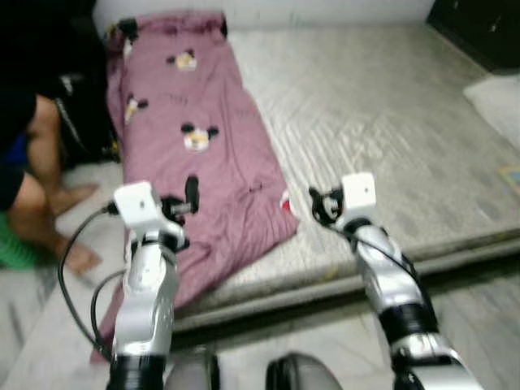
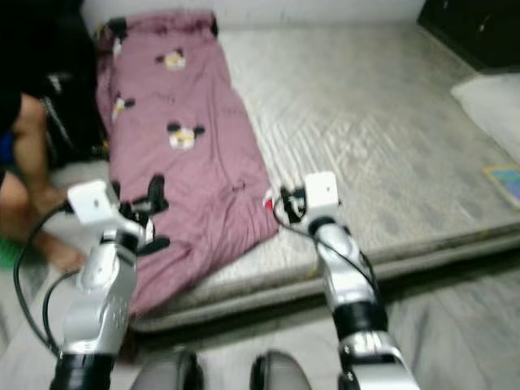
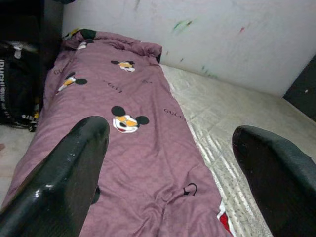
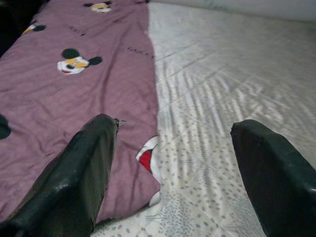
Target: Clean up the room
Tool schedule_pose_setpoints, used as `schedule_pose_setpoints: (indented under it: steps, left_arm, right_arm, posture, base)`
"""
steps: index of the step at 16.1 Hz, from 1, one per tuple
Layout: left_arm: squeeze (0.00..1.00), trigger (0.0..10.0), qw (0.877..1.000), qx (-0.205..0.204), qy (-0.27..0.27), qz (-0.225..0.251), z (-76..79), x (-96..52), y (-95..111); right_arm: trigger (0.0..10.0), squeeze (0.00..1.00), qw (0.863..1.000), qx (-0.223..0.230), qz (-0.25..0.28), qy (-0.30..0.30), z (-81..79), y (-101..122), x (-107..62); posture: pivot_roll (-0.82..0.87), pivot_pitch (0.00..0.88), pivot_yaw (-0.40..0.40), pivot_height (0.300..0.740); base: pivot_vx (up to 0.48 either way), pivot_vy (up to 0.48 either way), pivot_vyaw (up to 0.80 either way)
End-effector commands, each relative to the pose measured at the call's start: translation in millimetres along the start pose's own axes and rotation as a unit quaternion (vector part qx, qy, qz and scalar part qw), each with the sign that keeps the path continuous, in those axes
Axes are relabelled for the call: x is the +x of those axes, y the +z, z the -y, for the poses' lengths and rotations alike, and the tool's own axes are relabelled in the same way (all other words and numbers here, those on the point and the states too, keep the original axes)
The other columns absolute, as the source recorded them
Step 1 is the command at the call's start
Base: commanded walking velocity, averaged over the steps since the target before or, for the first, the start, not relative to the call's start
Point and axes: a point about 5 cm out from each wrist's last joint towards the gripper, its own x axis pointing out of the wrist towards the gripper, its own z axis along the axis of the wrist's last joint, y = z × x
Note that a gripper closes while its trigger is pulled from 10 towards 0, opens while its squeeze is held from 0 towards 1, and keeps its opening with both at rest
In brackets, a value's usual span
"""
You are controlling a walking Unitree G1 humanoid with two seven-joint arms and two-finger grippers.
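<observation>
A mauve blanket point(image 1: 203, 154) printed with cartoon mouse heads lies lengthwise along the left side of a grey mattress point(image 1: 382, 122) on the floor. Its near end hangs over the mattress's front edge. My left gripper point(image 1: 185, 215) is open and hovers over the blanket's near left part; in the left wrist view its fingers point(image 3: 69, 173) frame the blanket point(image 3: 128, 148). My right gripper point(image 1: 319, 205) is open, well above and to the right of the blanket's near right corner, where a red and white patch point(image 4: 148, 158) shows beside bare mattress point(image 4: 222, 98).
A person's bare legs point(image 1: 41, 187) are at the left beside the mattress, with a green object point(image 1: 12, 244) and a black bag point(image 1: 81, 122) close by. Dark furniture point(image 1: 479, 28) stands at the far right. A white cushion-like thing point(image 1: 496, 101) lies by the mattress's right edge.
</observation>
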Motion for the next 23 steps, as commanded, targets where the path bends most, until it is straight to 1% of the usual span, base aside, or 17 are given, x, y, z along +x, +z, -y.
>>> schedule_pose_setpoints:
  steps: [1, 4, 6, 8, 9, 10, 11, 12, 14, 15, 16, 17, 19, 20, 23]
  left_arm:
    - [0.0, 10.0, 1.0, -0.009, 0.007, 0.008, 3.8, -0.2, 1]
    - [0.0, 10.0, 1.0, -0.002, 0.029, 0.002, -1.1, -0.4, 1]
    - [0.0, 10.0, 0.999, 0.004, 0.038, -0.005, -7.0, -4.4, -1]
    - [0.0, 10.0, 0.998, 0.039, 0.058, -0.004, -23.1, -16.3, -7]
    - [0.0, 10.0, 0.996, 0.059, 0.07, -0.006, -33.8, -22.2, -9]
    - [0.0, 10.0, 0.993, 0.071, 0.095, -0.01, -46.6, -27.1, -9]
    - [0.0, 10.0, 0.991, 0.094, 0.097, -0.003, -52.2, -29.0, -7]
    - [0.0, 10.0, 0.99, 0.108, 0.095, 0.002, -56.1, -30.3, -4]
    - [0.0, 10.0, 0.988, 0.112, 0.105, 0.001, -63.1, -33.6, -3]
    - [0.0, 10.0, 0.988, 0.113, 0.106, -0.002, -63.8, -34.4, -4]
    - [0.0, 10.0, 0.988, 0.114, 0.103, -0.003, -62.4, -33.8, -4]
    - [0.0, 10.0, 0.989, 0.112, 0.094, -0.001, -57.5, -31.0, -4]
    - [0.0, 10.0, 0.991, 0.11, 0.08, 0.006, -51.3, -26.7, -1]
    - [0.0, 10.0, 0.991, 0.111, 0.076, 0.009, -49.7, -25.2, 0]
    - [0.0, 10.0, 0.99, 0.113, 0.079, 0.012, -50.8, -25.8, 1]
  right_arm:
    - [10.0, 0.0, 1.0, 0.003, 0.005, 0.008, -4.0, 3, 0.8]
    - [10.0, 0.0, 1.0, 0.003, 0.003, 0.01, -4.6, 2, 0.4]
    - [10.0, 0.0, 1.0, 0.004, 0.006, 0.014, -5.0, 2, -0.6]
    - [10.0, 0.0, 1.0, 0.007, 0.01, 0.016, -5.7, 0, -4.2]
    - [10.0, 0.0, 1.0, 0.014, 0.011, 0.01, -4.4, -1, -6.2]
    - [10.0, 0.0, 1.0, 0.024, 0.015, 0.006, -4.0, -2, -8.0]
    - [10.0, 0.0, 0.999, 0.031, 0.018, 0.003, -4.0, -2, -9.3]
    - [10.0, 0.0, 0.999, 0.038, 0.024, 0.002, -4.8, 0, -11.1]
    - [10.0, 0.0, 0.999, 0.038, 0.03, 0.001, -5.1, 1, -13.4]
    - [10.0, 0.0, 0.999, 0.02, 0.027, -0.007, -2.8, 0, -12.9]
    - [10.0, 0.0, 0.999, 0.017, 0.026, -0.009, -2.3, 0, -12.2]
    - [10.0, 0.0, 0.999, 0.016, 0.028, -0.013, -1.8, 1, -10.3]
    - [10.0, 0.0, 0.999, 0.018, 0.031, -0.019, -0.7, 3, -8.1]
    - [10.0, 0.0, 0.999, 0.03, 0.039, -0.023, -0.2, 6, -7.6]
    - [10.0, 0.0, 0.999, 0.028, 0.038, -0.022, -2.3, 6, -8.5]
  posture:
    - [-0.04, 0.087, -0.042, 0.74]
    - [-0.04, 0.085, -0.042, 0.74]
    - [-0.03, 0.086, -0.044, 0.74]
    - [-0.02, 0.092, -0.041, 0.74]
    - [-0.01, 0.096, -0.04, 0.74]
    - [-0.02, 0.1, -0.041, 0.74]
    - [-0.01, 0.101, -0.042, 0.74]
    - [-0.01, 0.1, -0.043, 0.74]
    - [-0.01, 0.106, -0.038, 0.74]
    - [-0.01, 0.109, -0.033, 0.74]
    - [-0.01, 0.11, -0.032, 0.74]
    - [-0.01, 0.11, -0.028, 0.74]
    - [-0.01, 0.112, -0.023, 0.74]
    - [-0.01, 0.114, -0.022, 0.74]
    - [-0.01, 0.121, -0.021, 0.74]
  base:
    - [0.0, 0.0, 0.0]
    - [0.0, 0.0, 0.0]
    - [0.0, 0.0, 0.0]
    - [0.0, 0.0, 0.0]
    - [0.0, 0.0, 0.0]
    - [0.0, 0.0, 0.0]
    - [0.0, 0.0, 0.0]
    - [0.0, 0.0, 0.0]
    - [0.0, 0.0, 0.0]
    - [0.0, 0.0, 0.0]
    - [0.0, 0.0, 0.0]
    - [0.0, 0.0, 0.71]
    - [0.0, 0.0, 0.57]
    - [0.0, 0.0, 0.0]
    - [0.0, 0.0, 0.0]
